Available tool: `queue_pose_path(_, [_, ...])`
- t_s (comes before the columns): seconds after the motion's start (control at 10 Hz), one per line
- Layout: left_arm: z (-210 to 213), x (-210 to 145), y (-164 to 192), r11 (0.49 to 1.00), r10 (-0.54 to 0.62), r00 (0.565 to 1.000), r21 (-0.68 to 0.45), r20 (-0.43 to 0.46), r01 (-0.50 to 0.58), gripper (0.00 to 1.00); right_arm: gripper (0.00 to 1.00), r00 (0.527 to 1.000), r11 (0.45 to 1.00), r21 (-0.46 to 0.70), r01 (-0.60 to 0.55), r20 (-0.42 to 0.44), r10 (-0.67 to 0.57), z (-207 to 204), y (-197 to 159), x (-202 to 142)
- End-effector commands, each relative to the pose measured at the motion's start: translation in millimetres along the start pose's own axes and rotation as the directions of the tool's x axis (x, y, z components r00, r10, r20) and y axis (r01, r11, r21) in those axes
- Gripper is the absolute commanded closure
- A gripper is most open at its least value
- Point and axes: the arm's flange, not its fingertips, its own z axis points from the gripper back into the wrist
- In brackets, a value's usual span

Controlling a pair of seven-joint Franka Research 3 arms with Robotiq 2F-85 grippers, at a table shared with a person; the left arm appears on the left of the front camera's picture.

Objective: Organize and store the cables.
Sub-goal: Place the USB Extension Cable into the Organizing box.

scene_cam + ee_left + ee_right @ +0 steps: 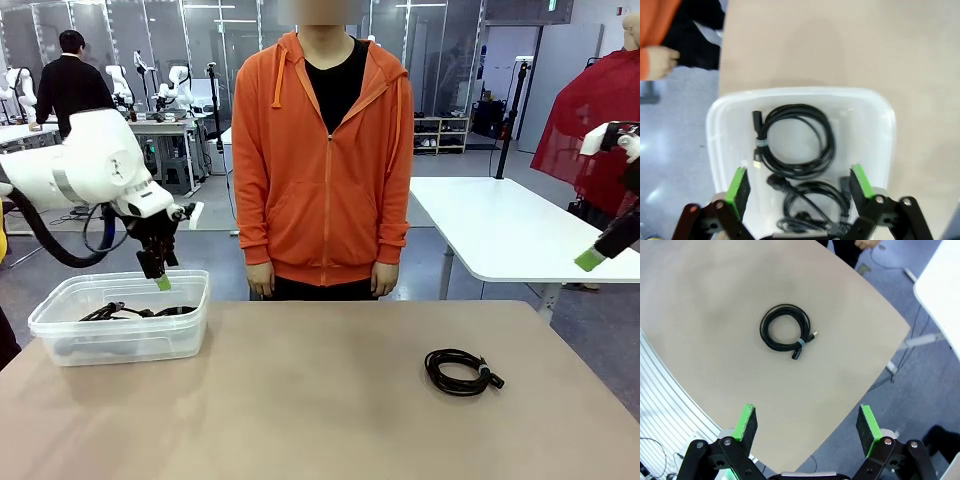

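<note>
From the front, a tan surface (330, 400) carries a clear plastic bin (120, 335) at its left and one coiled cable (462, 371) at its right, with a person in an orange hoodie (322, 160) standing behind. The left wrist view looks down past the left gripper (799, 186), jaws wide and empty, onto two coiled cables in the bin (795, 142), lying between and beyond the pads. The right wrist view shows the right gripper (807, 424), jaws spread wide and holding nothing, high above the surface with the lone coil well beyond them and grey-blue floor (920, 375) past the edge.

no text, label, brand or number can be read on anything here.
</note>
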Motion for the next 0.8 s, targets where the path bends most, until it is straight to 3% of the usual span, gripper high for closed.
queue_pose_path(0.0, [43.9,-1.0,-59.1,0.998,0.059,0.996,0.004,0.065,-0.059,0.0,0.0,0.994,0.996,-0.021,0.083,-0.072,-0.084,-4.3,-2.5,20.9])
queue_pose_path(0.3, [118.7,10.8,-126.0,0.978,0.171,0.967,0.089,0.189,-0.19,0.0,0.0,0.991,0.997,0.004,0.077,-0.115,-0.076,-16.6,-1.5,31.5])
queue_pose_path(0.5, [161.4,12.2,-158.5,0.955,0.228,0.946,0.134,0.231,-0.263,0.0,0.0,0.994,0.998,0.005,0.057,-0.097,-0.056,-12.7,-5.6,30.7])
queue_pose_path(0.7, [175.6,-2.1,-183.7,0.907,0.365,0.903,0.133,0.227,-0.4,0.0,0.0,0.997,1.0,0.018,0.024,-0.077,-0.022,-5.4,-1.4,31.9])
